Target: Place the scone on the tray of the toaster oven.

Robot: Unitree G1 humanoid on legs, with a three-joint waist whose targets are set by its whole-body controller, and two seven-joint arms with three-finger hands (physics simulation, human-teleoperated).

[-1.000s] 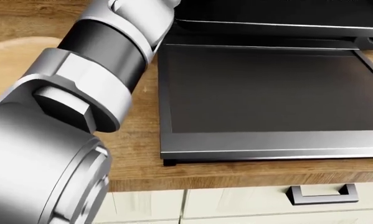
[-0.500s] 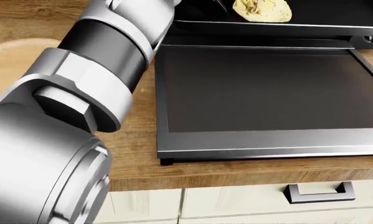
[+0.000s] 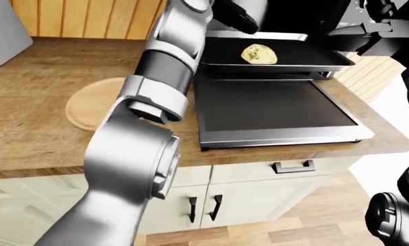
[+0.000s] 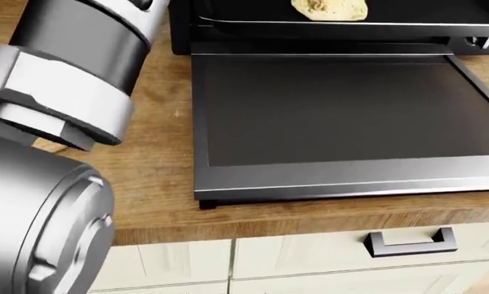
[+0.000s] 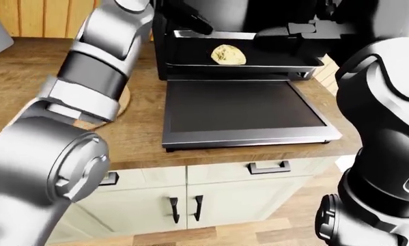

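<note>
pale scone (image 3: 258,54) lies on the dark tray (image 3: 307,59); fingers' state of both hands cannot be told.

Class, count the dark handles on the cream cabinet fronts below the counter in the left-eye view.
3: one drawer handle below the open toaster oven door, and two vertical door handles lower down. The robot's arm may hide others.
</note>
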